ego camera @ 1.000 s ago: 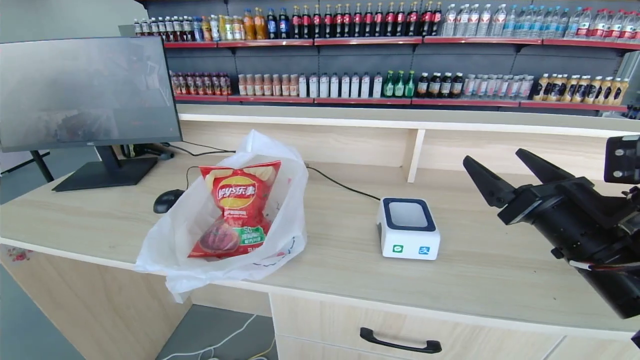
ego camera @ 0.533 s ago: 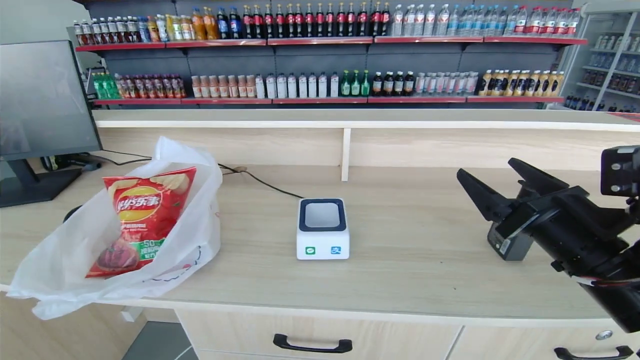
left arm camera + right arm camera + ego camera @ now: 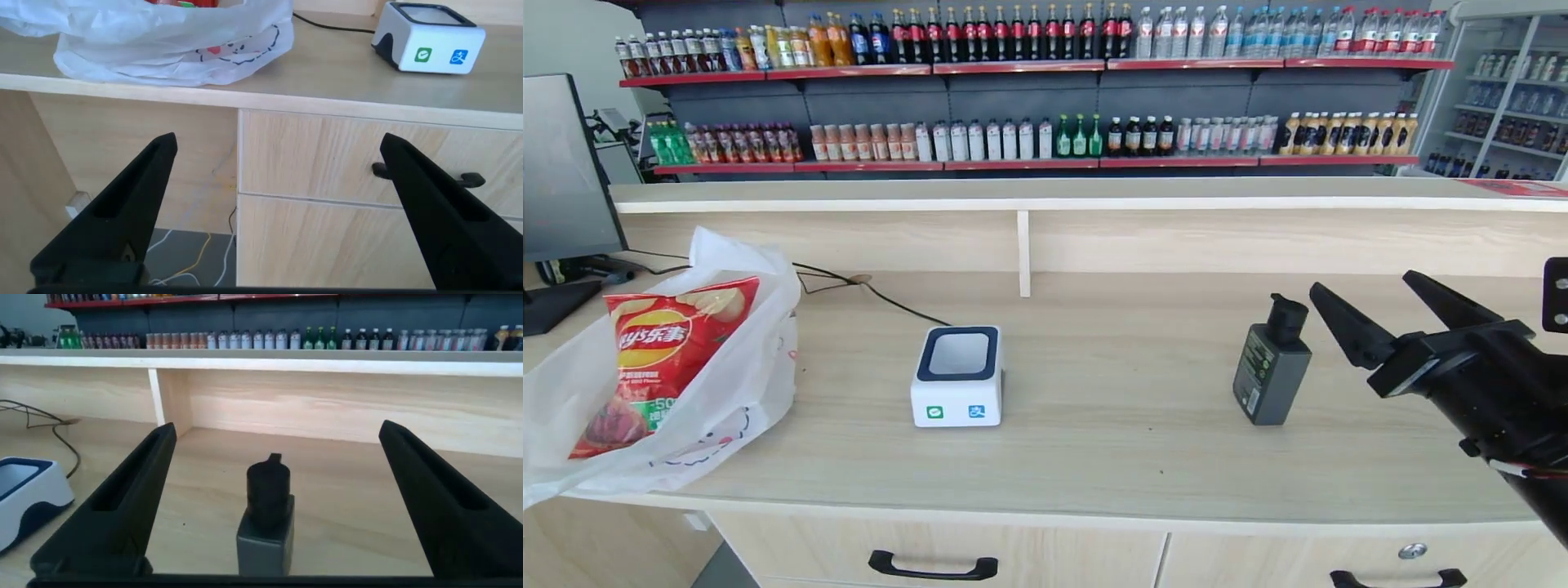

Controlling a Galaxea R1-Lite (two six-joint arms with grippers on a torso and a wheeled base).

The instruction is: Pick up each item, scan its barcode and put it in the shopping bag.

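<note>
One monitor (image 3: 564, 163) stands at the far left edge of a pale wood counter (image 3: 1094, 457), farthest of all from the right pincer (image 3: 1361, 282).

Next comes one white plastic bag (image 3: 743, 384), slumped open on the counter, with one red chips packet (image 3: 662, 359) inside it. The left pincer (image 3: 278, 140) hangs below the counter's edge, facing the drawer fronts. Its two black fingers are spread wide and hold nothing. The bag lies up and to one side of it, on the counter top.

One small white scanner (image 3: 957, 377) with a dark-rimmed window sits mid-counter, well apart from the right pincer. One black cable (image 3: 882, 298) runs from behind it toward the monitor.

One dark grey bottle (image 3: 1270, 371) with a black cap stands upright on the counter, just ahead of the right pincer and not touching it. From the right wrist, the bottle lines up between the two fingers, lower than their tips. The right pincer is spread wide and empty, hovering above the counter. The bottle stands between this pincer and the scanner.

Behind the counter rises a raised ledge with one upright divider (image 3: 1023, 253). Beyond it, two long shelves (image 3: 1013, 163) hold rows of drinks. Two black drawer handles (image 3: 931, 565) show under the counter.
</note>
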